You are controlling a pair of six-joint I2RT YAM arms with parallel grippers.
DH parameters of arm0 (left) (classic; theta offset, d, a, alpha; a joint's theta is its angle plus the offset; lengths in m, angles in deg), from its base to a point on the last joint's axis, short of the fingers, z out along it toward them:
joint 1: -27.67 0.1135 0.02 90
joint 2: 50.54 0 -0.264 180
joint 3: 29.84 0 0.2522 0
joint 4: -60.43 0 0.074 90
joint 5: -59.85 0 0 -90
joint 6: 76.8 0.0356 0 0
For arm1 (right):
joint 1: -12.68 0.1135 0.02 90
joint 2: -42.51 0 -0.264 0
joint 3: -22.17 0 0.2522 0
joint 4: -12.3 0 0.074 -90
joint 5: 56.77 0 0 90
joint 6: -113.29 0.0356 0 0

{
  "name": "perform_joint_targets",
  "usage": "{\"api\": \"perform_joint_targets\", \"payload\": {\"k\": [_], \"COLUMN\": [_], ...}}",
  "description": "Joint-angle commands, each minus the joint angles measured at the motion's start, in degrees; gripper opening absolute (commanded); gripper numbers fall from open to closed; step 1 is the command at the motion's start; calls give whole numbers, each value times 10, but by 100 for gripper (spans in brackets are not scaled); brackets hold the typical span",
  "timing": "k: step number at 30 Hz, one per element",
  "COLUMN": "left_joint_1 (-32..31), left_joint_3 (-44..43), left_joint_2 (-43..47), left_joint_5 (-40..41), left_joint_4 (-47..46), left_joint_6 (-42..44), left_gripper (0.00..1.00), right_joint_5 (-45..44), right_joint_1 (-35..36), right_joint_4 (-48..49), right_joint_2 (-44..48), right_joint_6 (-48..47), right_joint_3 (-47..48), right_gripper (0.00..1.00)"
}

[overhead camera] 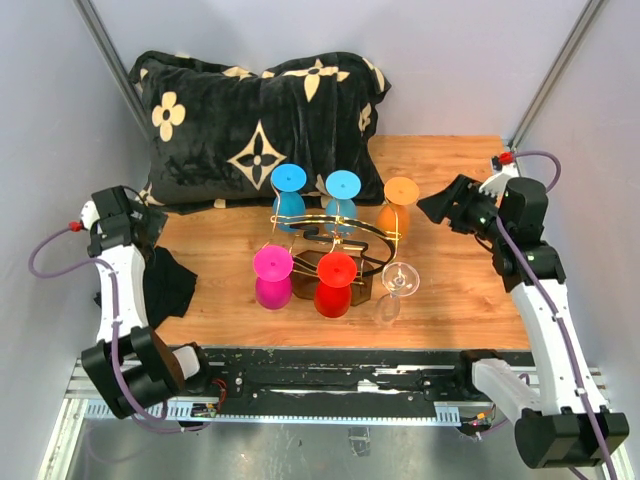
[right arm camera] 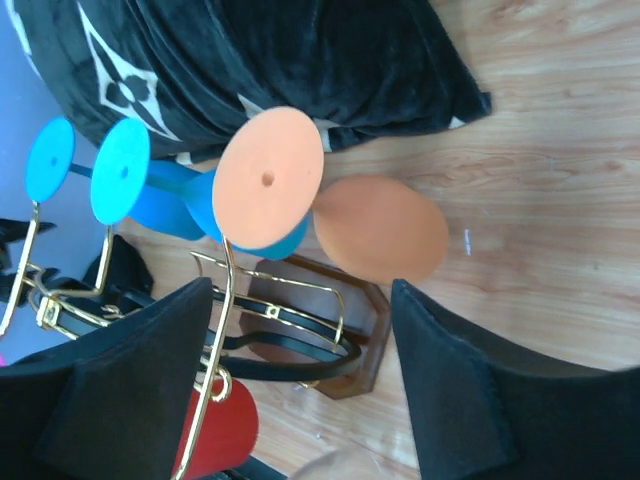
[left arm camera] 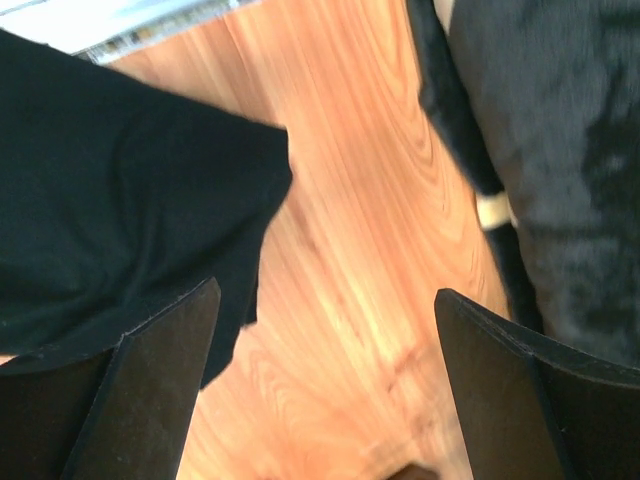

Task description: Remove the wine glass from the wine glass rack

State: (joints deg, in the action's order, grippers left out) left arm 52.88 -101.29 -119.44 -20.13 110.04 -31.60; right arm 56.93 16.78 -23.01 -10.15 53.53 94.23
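Observation:
The wine glass rack (overhead camera: 335, 238) is gold wire with a black band on a dark brown hexagonal base (right arm camera: 345, 335), mid-table. Coloured glasses hang upside down on it: two blue (overhead camera: 289, 195), an orange one (overhead camera: 399, 203), a magenta one (overhead camera: 272, 277) and a red one (overhead camera: 335, 283). A clear wine glass (overhead camera: 396, 288) is at its front right; I cannot tell whether it hangs or stands. My right gripper (overhead camera: 437, 206) is open and empty, just right of the orange glass (right arm camera: 270, 178). My left gripper (overhead camera: 150, 228) is open and empty over bare wood (left arm camera: 350, 250), far from the rack.
A black patterned pillow (overhead camera: 260, 110) lies behind the rack. A black cloth (overhead camera: 168, 285) lies at the table's left edge, under my left fingers (left arm camera: 150, 390). The wooden table (overhead camera: 460, 300) ends at a metal rail in front.

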Motion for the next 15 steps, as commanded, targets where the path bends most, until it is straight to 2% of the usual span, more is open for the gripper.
{"api": "perform_joint_targets", "payload": {"k": [1, 4, 10, 15], "left_joint_1": [-26, -42, -68, -68], "left_joint_3": [42, 73, 173, 240], "left_joint_2": [50, 81, 150, 98], "left_joint_5": [-71, -108, -101, -114], "left_joint_4": [0, 4, -13, -46], "left_joint_6": [35, 48, 28, 30], "left_gripper": [95, 95, 96, 96], "right_joint_5": [82, 116, 157, 163], "right_joint_1": [-31, -37, -37, -37], "right_joint_4": [108, 168, 217, 248], "right_joint_2": [-39, -82, -145, -154], "right_joint_6": [95, 132, 169, 184], "right_joint_3": [-28, -37, -24, -22], "right_gripper": [67, 57, 41, 24]}}
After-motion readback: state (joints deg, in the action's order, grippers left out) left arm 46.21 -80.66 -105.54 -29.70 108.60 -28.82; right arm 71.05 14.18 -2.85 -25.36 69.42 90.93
